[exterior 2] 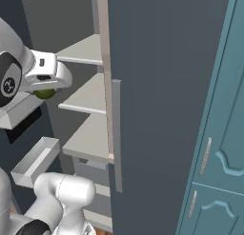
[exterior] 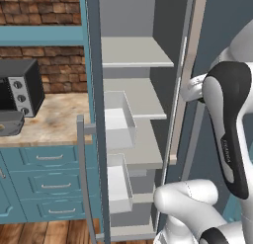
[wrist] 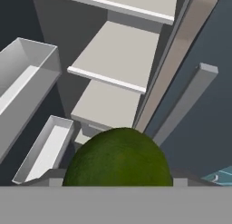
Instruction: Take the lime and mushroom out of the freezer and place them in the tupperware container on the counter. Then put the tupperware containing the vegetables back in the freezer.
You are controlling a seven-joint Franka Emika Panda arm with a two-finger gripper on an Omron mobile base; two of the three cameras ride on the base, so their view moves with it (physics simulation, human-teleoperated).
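Freezer [exterior: 133, 114]: open, its dark door [exterior 2: 162, 110] swung wide. The pale shelves that can be seen are bare, and two white bins [exterior: 118, 119] are fixed to the inside of the open door on the side toward the counter.

Counter [exterior: 54, 122]: just beside the freezer, on its hinge side. The tupperware container [exterior: 11, 123] sits on the counter a short way from the freezer, in front of a black toaster oven [exterior: 22, 87]. Something small and pale appears to lie in it, but it is too small to identify.

Arm: raised in front of the freezer opening with the elbow bent, and the wrist turned in toward the shelves at about middle-shelf height.

Gripper [exterior 2: 45, 92]: jaws set wide around the lime [wrist: 118, 157], gripping it. The hand view shows the green ball seated between the fingertips, and the right base view shows its lower edge under the hand.

Lime: held clear of the shelves, just outside the freezer's front edge.

Mushroom: not located.

Assessment: the step in hand appears to be carrying the lime from the freezer to the tupperware container. The next move calls for drawing the hand back clear of the door and the protruding bins, swinging toward the counter, and lowering over the container before release. The bins are the likeliest obstruction.
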